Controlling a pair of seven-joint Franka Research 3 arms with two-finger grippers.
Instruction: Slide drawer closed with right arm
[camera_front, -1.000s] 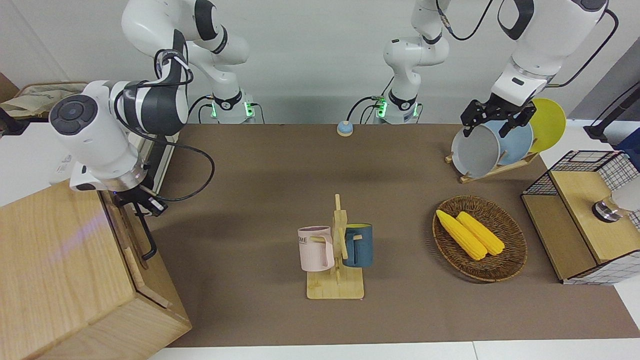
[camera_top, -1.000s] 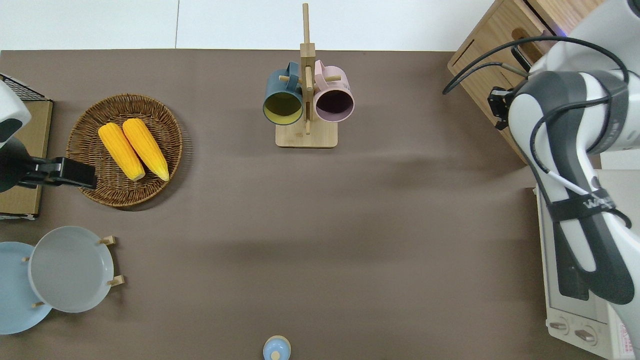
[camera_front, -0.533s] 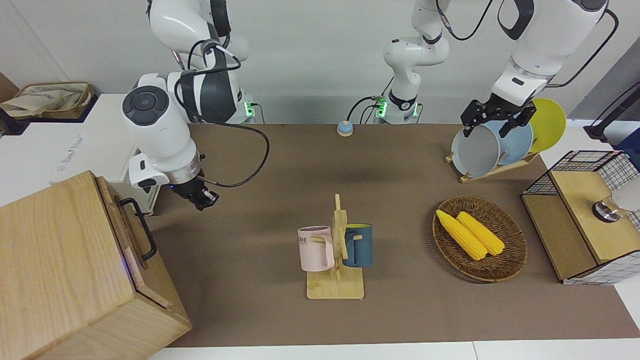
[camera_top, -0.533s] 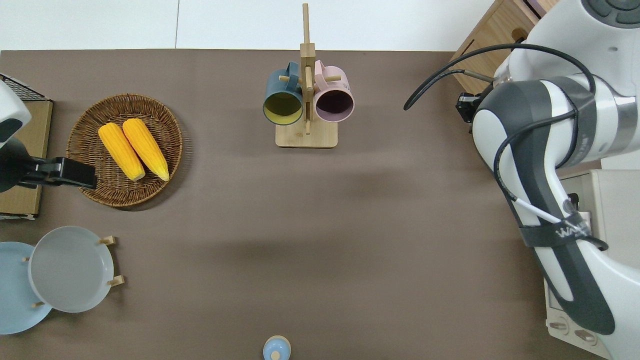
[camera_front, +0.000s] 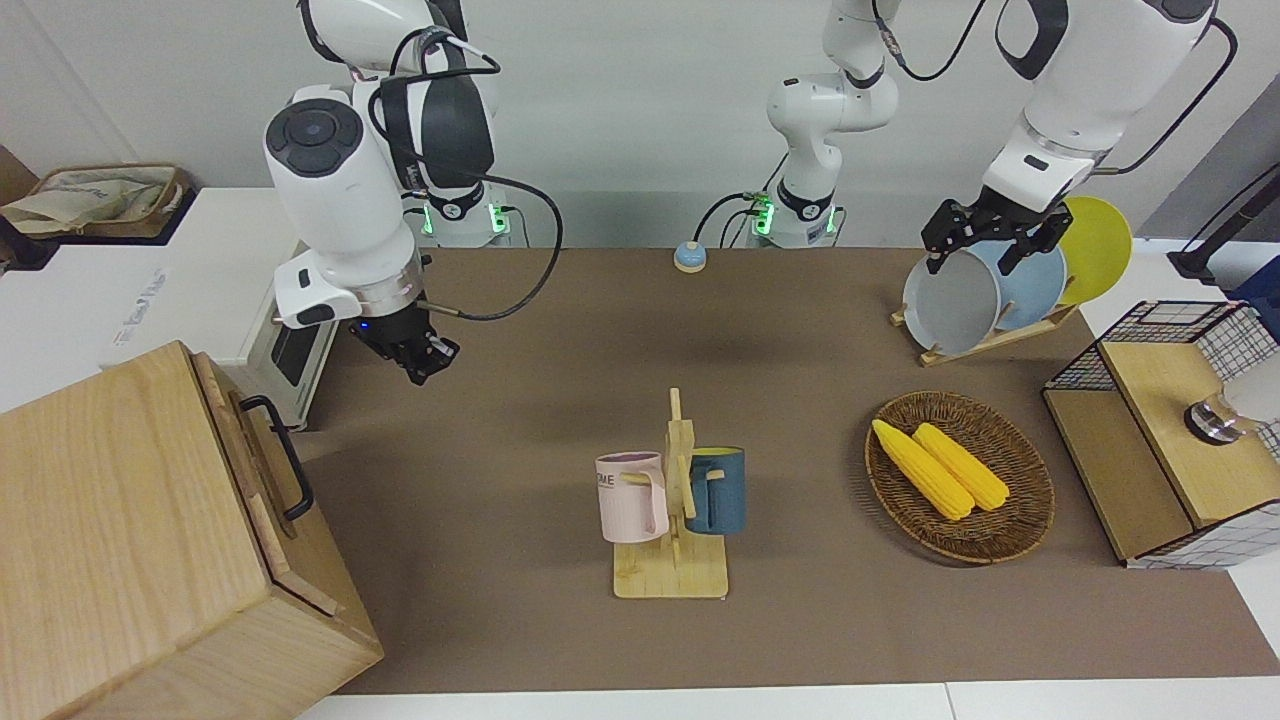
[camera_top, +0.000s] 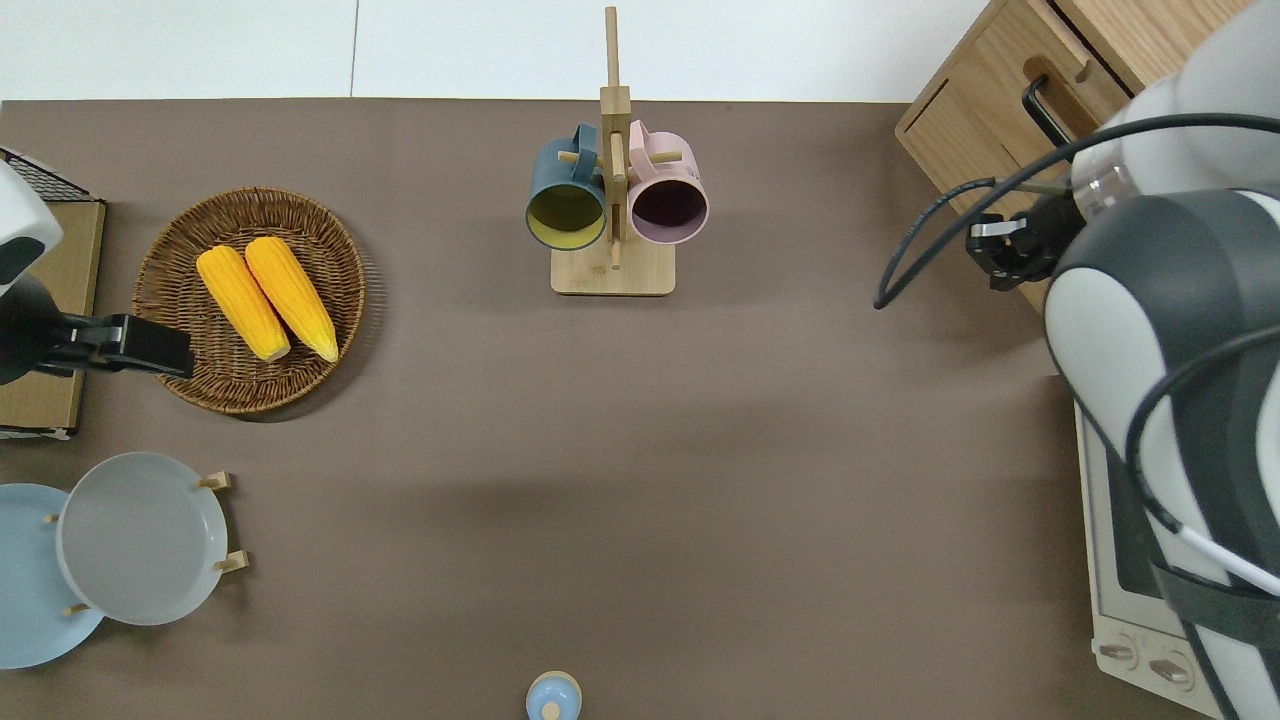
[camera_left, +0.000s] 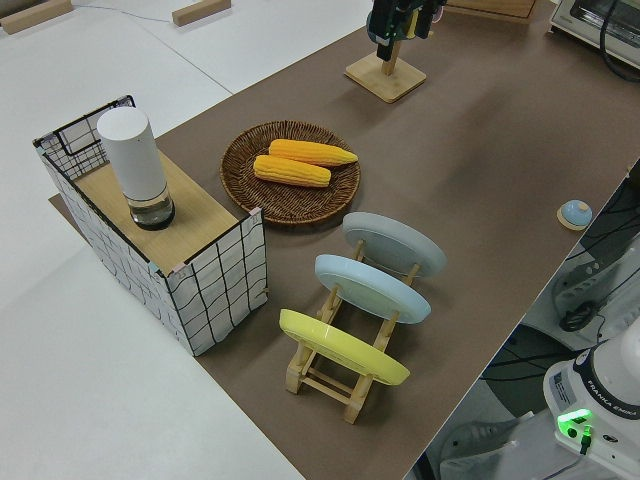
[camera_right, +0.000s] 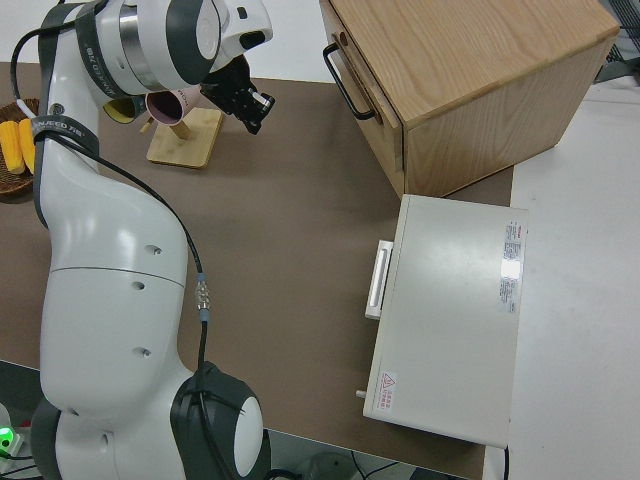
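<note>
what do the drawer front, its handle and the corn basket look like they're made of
The drawer front looks like pale wood or wood veneer with a matt finish: grain lines run along it, matching the cabinet. Its handle looks like black metal, a thin bent loop, though coated plastic cannot be excluded. The basket looks like woven wicker or rattan, brown, with visible braided strands around the rim.

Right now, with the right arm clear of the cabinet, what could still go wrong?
1. The drawer looks pushed in, but its front may not sit fully flush, so the close may need checking.
2. The right tool hangs over bare table, with its cable looping out near the cabinet; it might snag the drawer's handle on a swing.
3. The left arm is parked.
</note>
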